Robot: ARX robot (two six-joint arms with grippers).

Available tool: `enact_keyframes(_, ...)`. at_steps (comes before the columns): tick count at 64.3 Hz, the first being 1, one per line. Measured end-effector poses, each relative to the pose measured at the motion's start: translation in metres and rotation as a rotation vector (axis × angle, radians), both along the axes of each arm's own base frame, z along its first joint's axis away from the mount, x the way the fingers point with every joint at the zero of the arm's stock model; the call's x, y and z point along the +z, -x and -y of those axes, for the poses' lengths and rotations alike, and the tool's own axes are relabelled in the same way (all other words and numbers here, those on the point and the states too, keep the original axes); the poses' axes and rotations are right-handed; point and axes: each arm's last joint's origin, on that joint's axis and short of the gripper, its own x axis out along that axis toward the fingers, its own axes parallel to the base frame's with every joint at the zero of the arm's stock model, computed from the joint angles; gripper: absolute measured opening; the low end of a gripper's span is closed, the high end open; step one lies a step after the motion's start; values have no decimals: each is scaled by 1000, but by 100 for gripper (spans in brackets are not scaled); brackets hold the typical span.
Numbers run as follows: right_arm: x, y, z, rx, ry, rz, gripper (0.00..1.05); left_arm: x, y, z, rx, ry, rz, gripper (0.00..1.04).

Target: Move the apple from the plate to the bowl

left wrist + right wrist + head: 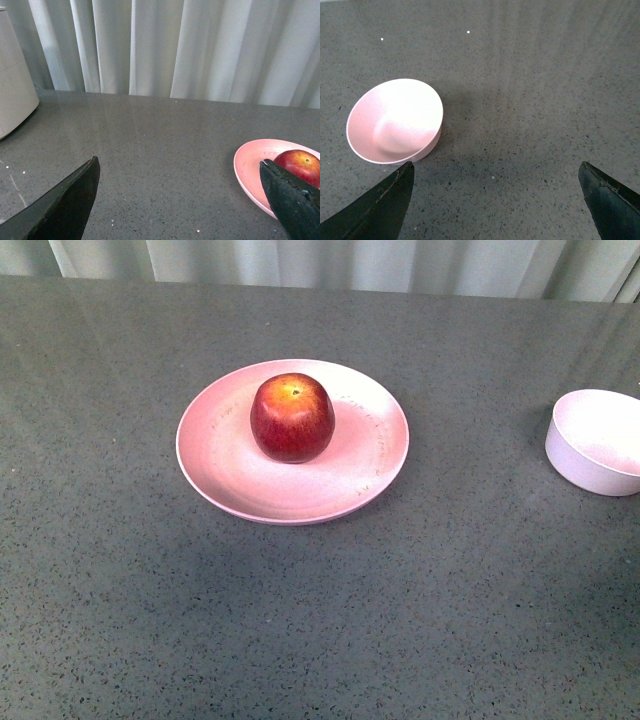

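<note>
A glossy dark-red apple with a yellow patch at its stem sits upright on the wide pale-pink plate in the middle of the grey table. The small pale-pink bowl stands empty at the right edge of the front view. Neither arm shows in the front view. My left gripper is open over bare tabletop, with the plate and apple beside one finger. My right gripper is open over bare table, the bowl just beyond one fingertip.
A grey speckled tabletop spreads around the plate and bowl. Pale curtains hang behind the table's far edge. A white boxy object stands on the table in the left wrist view.
</note>
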Motion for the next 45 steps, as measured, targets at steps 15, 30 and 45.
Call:
enact_keyframes(15,-35,-58,7,71,-67,-89,96,0,0,0,0,0,0,96)
enact_keyframes(30,-64,-99,3,94,-136,-158,96,0,0,0,0,0,0,96)
enact_keyframes(45,-73,-122,-6,114,-189,-185,96,0,0,0,0,0,0,96)
